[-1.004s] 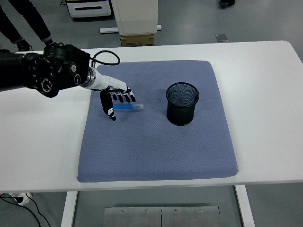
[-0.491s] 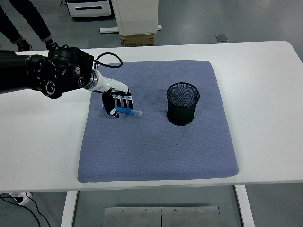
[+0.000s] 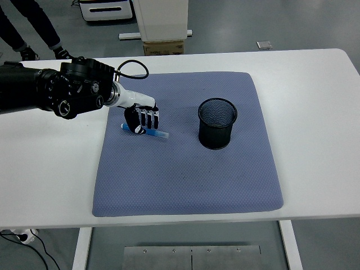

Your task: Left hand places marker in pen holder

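Currently, from the head view, my left hand (image 3: 142, 120) sits over the left part of the blue mat (image 3: 185, 185), fingers curled down around the marker (image 3: 147, 133), which lies nearly flat with its pale tip pointing right toward the pen holder (image 3: 216, 124). I judge this a closing grasp on the marker; whether the marker has cleared the mat I cannot tell. The pen holder stands upright on the mat, well apart from my hand to the right, and it looks empty. My right hand is out of view. The white table (image 3: 315, 112) carries nothing else near the work area, and a person's legs (image 3: 34, 28) show at the top left, away from the table. Risks from here: the marker is held near its middle and nearly horizontal, so it may pivot or slip between my fingers during the lift; it must be turned toward vertical before it reaches the holder, or its tip may strike the mesh rim and tip the light holder over. A release too high may let it bounce out. Compared with one second ago, my fingers were then extended above the marker and have since closed around it; the marker has shifted slightly left and now lies at a small angle. The pen holder has not moved.
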`<act>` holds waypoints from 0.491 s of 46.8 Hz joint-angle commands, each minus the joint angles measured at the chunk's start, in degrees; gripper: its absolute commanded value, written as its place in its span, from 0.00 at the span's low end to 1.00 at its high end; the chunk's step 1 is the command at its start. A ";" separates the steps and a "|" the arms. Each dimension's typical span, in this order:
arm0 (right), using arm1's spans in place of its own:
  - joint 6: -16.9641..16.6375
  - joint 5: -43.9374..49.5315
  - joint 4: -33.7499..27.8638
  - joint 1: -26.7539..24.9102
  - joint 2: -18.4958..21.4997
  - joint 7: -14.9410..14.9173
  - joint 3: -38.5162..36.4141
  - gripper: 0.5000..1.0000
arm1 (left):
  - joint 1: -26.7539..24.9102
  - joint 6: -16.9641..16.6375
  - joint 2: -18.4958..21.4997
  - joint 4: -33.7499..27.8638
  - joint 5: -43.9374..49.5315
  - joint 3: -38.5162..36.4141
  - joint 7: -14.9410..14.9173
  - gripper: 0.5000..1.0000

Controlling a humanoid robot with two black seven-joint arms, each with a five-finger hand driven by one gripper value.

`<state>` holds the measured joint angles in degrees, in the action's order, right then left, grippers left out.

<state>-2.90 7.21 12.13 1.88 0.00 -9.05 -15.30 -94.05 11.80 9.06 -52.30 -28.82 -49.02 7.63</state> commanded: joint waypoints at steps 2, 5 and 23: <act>0.00 -0.01 0.00 -0.04 0.00 0.00 0.01 1.00 | 0.10 -1.16 -0.18 -0.17 -0.27 -0.02 0.01 0.22; 0.00 -0.01 0.00 -0.04 0.00 0.00 0.01 1.00 | 0.19 -2.30 -0.36 -0.17 -1.32 -0.02 0.01 0.22; 0.00 -0.01 0.00 -0.04 0.00 0.00 0.01 1.00 | -0.25 -2.13 -0.10 -2.20 -2.20 0.15 0.45 0.25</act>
<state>-2.90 7.20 12.13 1.85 0.00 -9.05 -15.29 -94.26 9.65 9.03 -54.35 -31.05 -48.86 8.09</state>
